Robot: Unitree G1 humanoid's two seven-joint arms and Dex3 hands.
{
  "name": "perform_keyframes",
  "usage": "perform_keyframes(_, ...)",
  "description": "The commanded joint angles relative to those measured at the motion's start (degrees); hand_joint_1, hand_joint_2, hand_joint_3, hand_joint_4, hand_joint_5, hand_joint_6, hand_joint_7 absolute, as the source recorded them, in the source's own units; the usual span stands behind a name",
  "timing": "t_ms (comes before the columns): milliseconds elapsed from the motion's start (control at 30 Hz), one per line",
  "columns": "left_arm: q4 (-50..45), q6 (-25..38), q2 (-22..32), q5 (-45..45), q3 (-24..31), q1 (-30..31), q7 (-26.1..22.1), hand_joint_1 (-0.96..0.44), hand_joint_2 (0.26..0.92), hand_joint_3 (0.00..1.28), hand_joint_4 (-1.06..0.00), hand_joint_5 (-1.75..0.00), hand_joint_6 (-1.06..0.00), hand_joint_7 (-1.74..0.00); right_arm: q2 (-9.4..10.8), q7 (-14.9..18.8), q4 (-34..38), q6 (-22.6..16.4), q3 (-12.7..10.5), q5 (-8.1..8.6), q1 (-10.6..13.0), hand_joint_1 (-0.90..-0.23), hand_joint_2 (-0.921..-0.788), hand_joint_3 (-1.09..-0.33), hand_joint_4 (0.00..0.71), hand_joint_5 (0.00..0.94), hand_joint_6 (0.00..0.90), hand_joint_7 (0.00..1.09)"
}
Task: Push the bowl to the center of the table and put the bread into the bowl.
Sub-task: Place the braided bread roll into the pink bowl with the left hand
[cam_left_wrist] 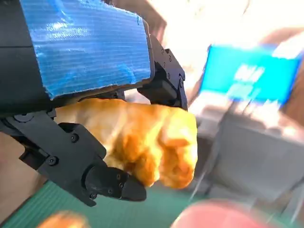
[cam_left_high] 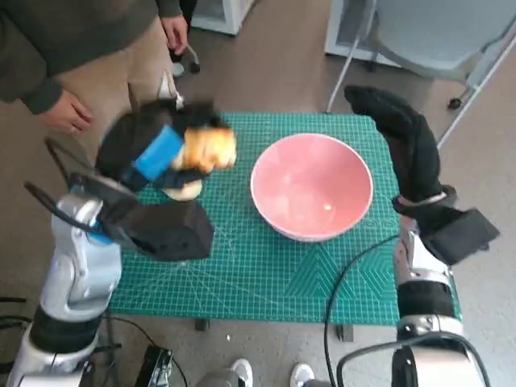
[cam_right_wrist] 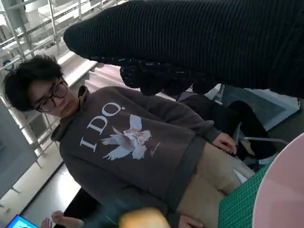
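A pink bowl [cam_left_high: 311, 185] stands on the green cutting mat [cam_left_high: 266, 266], right of its middle; its rim [cam_right_wrist: 285, 190] shows in the right wrist view. My left hand [cam_left_high: 157, 145] holds a golden piece of bread [cam_left_high: 208, 150] lifted above the mat's left part, left of the bowl; the left wrist view shows the bread [cam_left_wrist: 152, 142] gripped between the black fingers [cam_left_wrist: 95, 175]. Another bread piece [cam_left_high: 184, 190] lies on the mat beneath it. My gloved right hand [cam_left_high: 403, 141] hovers just right of the bowl, fingers stretched out, holding nothing.
A person [cam_right_wrist: 133, 142] in a dark sweatshirt stands at the table's far left corner, hands [cam_left_high: 66, 113] near the edge. A chair base [cam_left_high: 435, 48] stands beyond the far right corner. Cables [cam_left_high: 347, 282] cross the mat's near edge.
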Motion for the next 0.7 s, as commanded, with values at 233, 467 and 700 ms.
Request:
perform_keyframes(233,9.1,-6.2,-3.0,-0.1,-4.1,-7.3,2.6,0.0,0.906,0.03,-0.79,-1.08,-0.67,-1.1,-0.1,0.9,1.0,0.3,0.0,0.23,0.8,-0.73,-0.921,-0.816,0.194,0.0,-0.001,0.52)
perform_keyframes(467,16.3,-10.6,-6.0,-0.8,-6.3,-10.9,4.6,0.0,0.913,0.03,-0.79,-1.08,-0.65,-1.12,-0.2,0.7,0.1,0.3,0.0,0.18,1.3,-0.73,-0.921,-0.816,0.193,0.0,-0.001,0.52)
perform_keyframes(700,25.7,-14.9,-9.5,0.4,-9.8,-14.8,9.0,0.0,0.92,0.03,-0.77,-1.08,-0.63,-1.16,-0.4,0.2,-0.1,0.2,-0.1,-0.08,1.7,-0.73,-0.921,-0.817,0.191,0.0,-0.001,0.52)
